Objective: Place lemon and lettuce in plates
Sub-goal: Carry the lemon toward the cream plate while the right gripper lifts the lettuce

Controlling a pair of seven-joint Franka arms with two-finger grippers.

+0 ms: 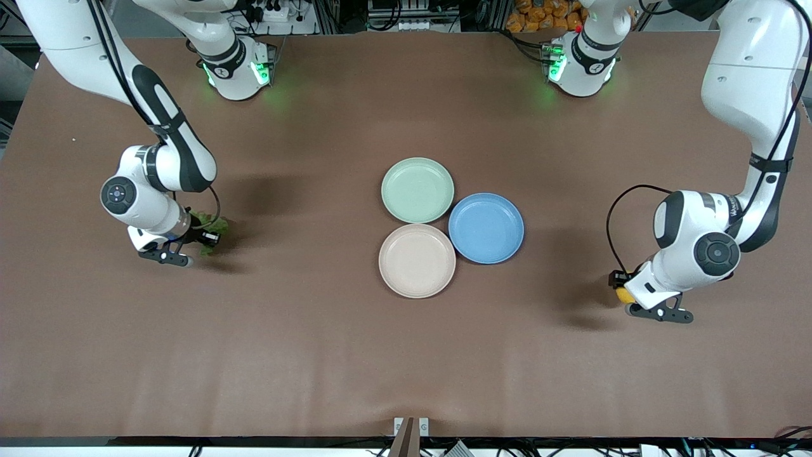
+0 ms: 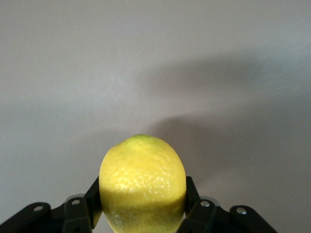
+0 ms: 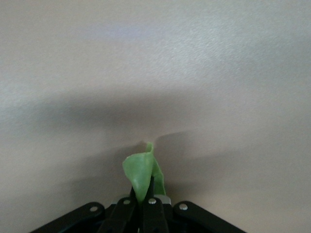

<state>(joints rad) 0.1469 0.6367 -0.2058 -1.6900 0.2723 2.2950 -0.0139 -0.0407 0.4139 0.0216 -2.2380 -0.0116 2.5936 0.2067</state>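
My left gripper (image 1: 623,293) is shut on the yellow lemon (image 1: 624,295) and holds it just above bare table toward the left arm's end. In the left wrist view the lemon (image 2: 142,182) fills the space between the black fingers (image 2: 93,195). My right gripper (image 1: 204,232) is shut on the green lettuce (image 1: 212,226), over bare table toward the right arm's end; in the right wrist view the leaf (image 3: 142,174) sticks out from the closed fingers. The mint green plate (image 1: 417,190) and the beige-pinkish plate (image 1: 417,261) lie empty at mid-table.
A blue plate (image 1: 486,228) lies empty beside the other two, toward the left arm's end and touching them. The brown table stretches wide between each gripper and the plates.
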